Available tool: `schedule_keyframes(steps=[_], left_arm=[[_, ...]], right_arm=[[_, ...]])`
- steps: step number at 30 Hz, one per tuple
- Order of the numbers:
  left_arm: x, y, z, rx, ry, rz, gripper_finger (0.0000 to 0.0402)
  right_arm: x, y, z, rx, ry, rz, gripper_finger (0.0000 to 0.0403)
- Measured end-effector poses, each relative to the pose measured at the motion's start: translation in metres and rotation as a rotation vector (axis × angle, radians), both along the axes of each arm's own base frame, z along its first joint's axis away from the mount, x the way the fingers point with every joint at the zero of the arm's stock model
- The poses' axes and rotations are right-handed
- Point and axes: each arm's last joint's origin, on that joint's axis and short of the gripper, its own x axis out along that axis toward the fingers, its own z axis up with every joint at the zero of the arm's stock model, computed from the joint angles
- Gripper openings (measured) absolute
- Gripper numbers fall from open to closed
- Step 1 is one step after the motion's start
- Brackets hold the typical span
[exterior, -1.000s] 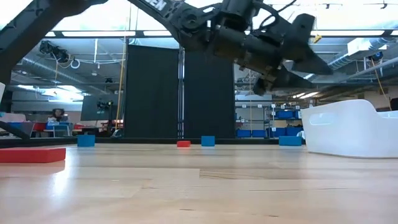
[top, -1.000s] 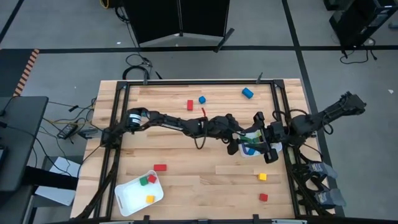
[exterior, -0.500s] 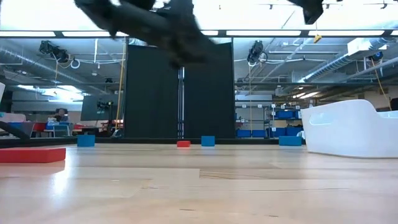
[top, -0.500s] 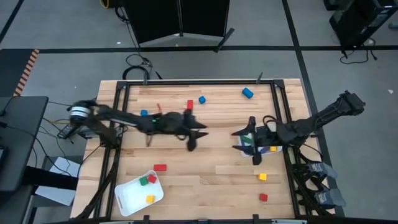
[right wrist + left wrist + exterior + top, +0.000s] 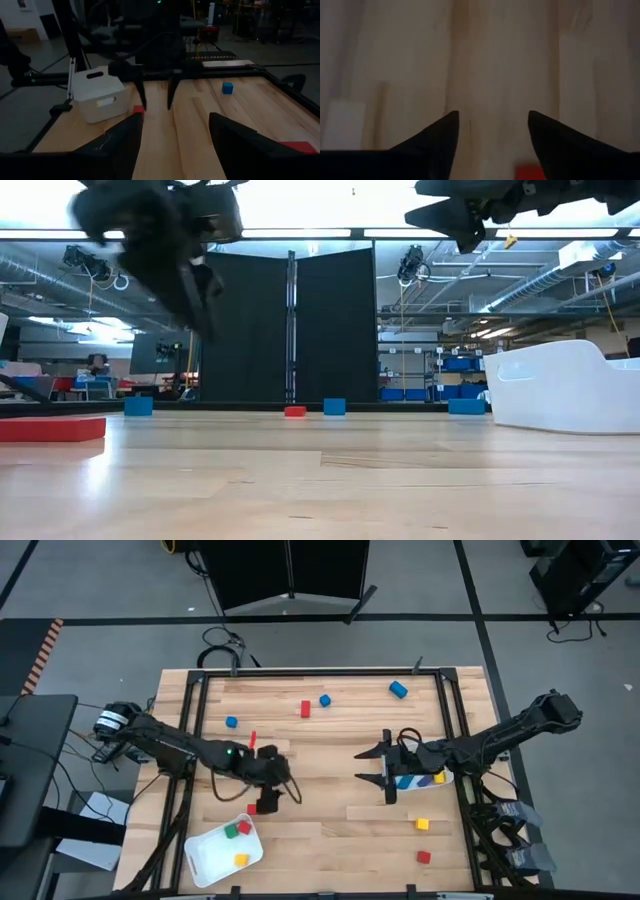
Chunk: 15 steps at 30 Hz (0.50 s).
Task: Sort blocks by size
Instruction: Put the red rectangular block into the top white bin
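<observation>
From above, the left gripper (image 5: 268, 790) hangs at lower left of centre with its fingers apart and nothing between them, over a red block (image 5: 266, 807) just above the white tray (image 5: 200, 858) in the lower left corner; that tray holds a green block (image 5: 230, 832), a second red block (image 5: 243, 827) and a yellow block (image 5: 241, 860); the right gripper (image 5: 376, 767) sits right of centre, fingers spread and empty, beside a second white tray (image 5: 447, 778) holding coloured pieces; blue blocks (image 5: 325, 700) lie along the upper table, a yellow cube (image 5: 422, 824) and a red cube (image 5: 424, 857) at lower right.

At table level, a red bar (image 5: 52, 428) lies at far left; a white bin (image 5: 560, 385) stands at right; small blue cubes (image 5: 334, 406) line the far edge; the left arm shows blurred at upper left.

From the left wrist, two dark fingers (image 5: 437, 137) stand apart over bare wood, a red piece (image 5: 530, 171) at the bottom edge.

From the right wrist, its fingers (image 5: 125, 140) are parted; the other gripper (image 5: 155, 97) faces it, open, beside a white bin (image 5: 97, 95) at left; a blue cube (image 5: 227, 88) sits at upper right.
</observation>
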Motion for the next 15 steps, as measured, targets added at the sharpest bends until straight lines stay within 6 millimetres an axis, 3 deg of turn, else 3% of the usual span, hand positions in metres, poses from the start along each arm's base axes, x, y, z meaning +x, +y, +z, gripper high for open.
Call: schedule_keyframes(steps=[7,15], left_arm=[[0.008,-0.022,-0.006,-0.043,0.215,-0.043,0.0301],[0.022,-0.035,-0.034,-0.058,0.451,-0.071,0.0307]], right_arm=[[-0.001,0.0,0.001,0.006,-0.006,0.002,0.0242],[-0.001,0.0,0.002,0.008,-0.009,0.012,0.0236]])
